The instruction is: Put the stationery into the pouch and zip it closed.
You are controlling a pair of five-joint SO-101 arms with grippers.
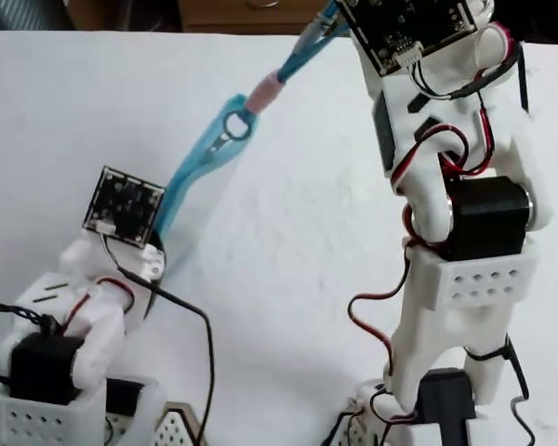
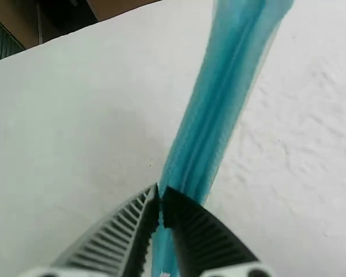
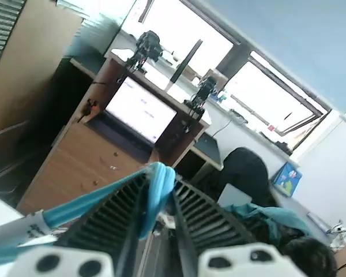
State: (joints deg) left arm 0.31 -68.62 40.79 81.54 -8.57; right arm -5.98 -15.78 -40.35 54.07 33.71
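Observation:
A translucent blue pouch (image 1: 197,160) is stretched in a slanted line above the white table (image 1: 65,111), between my two grippers. Through its side I see a ring-shaped object (image 1: 234,124) and a pink piece (image 1: 265,91). My left gripper (image 2: 160,200) is shut on the pouch's (image 2: 219,109) lower end, below the left wrist camera board (image 1: 123,204). At the table's far edge my right gripper (image 3: 159,186) is shut on the pouch's upper end (image 3: 155,190); a white, pen-like shape (image 3: 14,228) shows inside the pouch there. Whether the zip is closed cannot be told.
The right arm's body (image 1: 465,214) rises over the right half of the table. A wooden desk with a laptop (image 3: 139,112) stands in the room beyond the table's far edge. Open table surface lies under the pouch and to the left.

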